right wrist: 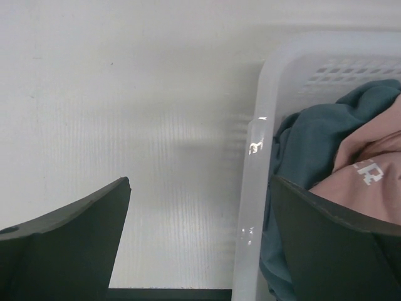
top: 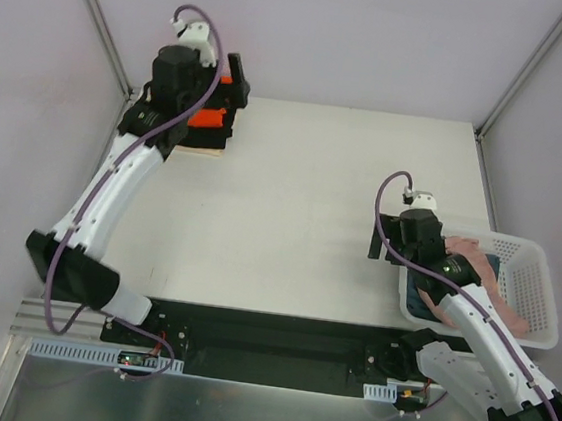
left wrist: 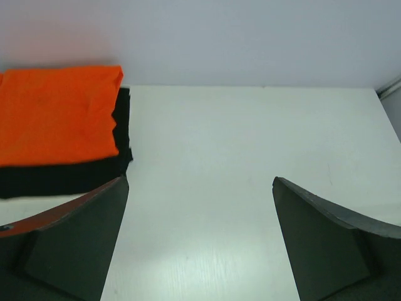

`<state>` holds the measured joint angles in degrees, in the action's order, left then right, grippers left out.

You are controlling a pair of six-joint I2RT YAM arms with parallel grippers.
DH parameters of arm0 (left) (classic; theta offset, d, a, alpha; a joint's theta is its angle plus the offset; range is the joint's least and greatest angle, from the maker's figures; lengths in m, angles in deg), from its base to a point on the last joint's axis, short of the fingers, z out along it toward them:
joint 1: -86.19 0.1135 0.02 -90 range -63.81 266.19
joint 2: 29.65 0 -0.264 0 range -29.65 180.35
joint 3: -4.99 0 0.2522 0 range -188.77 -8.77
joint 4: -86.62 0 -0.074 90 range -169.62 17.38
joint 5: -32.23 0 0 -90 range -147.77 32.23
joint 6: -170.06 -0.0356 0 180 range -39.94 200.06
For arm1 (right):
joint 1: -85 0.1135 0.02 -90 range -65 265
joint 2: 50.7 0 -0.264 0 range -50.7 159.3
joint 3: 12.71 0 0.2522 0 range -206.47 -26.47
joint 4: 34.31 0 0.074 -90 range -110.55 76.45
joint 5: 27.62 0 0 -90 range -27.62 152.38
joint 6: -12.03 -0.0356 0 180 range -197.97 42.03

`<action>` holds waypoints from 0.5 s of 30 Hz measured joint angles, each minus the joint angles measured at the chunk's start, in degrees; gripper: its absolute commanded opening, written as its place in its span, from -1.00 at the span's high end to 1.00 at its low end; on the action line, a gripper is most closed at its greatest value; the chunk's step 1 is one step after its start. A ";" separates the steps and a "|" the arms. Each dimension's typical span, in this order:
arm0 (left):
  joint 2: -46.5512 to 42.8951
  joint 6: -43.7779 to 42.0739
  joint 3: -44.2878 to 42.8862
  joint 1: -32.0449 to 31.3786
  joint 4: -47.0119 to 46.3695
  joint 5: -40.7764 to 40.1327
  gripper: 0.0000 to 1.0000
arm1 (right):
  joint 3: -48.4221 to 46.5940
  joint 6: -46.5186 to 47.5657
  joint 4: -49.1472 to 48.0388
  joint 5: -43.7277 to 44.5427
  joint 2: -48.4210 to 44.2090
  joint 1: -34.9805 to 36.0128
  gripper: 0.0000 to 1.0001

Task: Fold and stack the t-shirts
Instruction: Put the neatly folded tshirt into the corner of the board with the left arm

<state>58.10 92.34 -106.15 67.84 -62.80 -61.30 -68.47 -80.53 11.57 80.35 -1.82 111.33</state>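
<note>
Well, our left claw [left wrist: 200, 182] gapes empty near the orange shirt [left wrist: 56, 113] stacked on the black shirt [left wrist: 62, 177]. Our right claw [right wrist: 199, 188], equally wide and empty, hangs over the basket [right wrist: 257, 125] rim. The pink shirt [right wrist: 369, 169] inside looks limp and light, so we'd pinch a raised fold.

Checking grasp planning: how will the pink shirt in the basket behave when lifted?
Probably floppy: the pink shirt lies crumpled, so it should drape and unfold. It may drag the teal shirt bunched against it. Likely light; the lattice basket might shift.

— What colours, the shirts?
— Orange shirt [left wrist: 56, 116], plain; black shirt [left wrist: 62, 177].
— The others?
— Teal shirt [right wrist: 319, 132]; pink shirt [right wrist: 369, 185] with white lettering. Basket [right wrist: 252, 182] white, latticed. Table [left wrist: 250, 157] off-white.
</note>
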 measured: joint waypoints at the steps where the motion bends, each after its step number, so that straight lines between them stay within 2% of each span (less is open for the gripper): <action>1: -3.78 1.51 4.33 0.00 -0.24 -0.04 -0.99 | 0.63 -0.13 -0.33 -0.79 -0.33 0.00 -0.93; 5: -14.38 8.52 21.66 -1.97 2.19 -3.28 -0.99 | 3.65 -0.42 -3.02 -4.28 -2.60 0.00 -0.93; 11: -21.31 16.81 47.74 -6.78 8.15 -4.07 -0.99 | 5.35 -0.46 -6.40 -7.39 -3.43 0.00 -0.93; 15: -32.15 20.04 56.08 -6.69 12.72 -5.38 -0.98 | 5.35 -0.96 -7.96 -8.76 -1.40 0.00 -0.93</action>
<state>25.95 112.38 -50.07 61.15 -50.08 -66.67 -63.11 -81.50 3.62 71.59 -3.22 111.33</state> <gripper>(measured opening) 0.993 0.966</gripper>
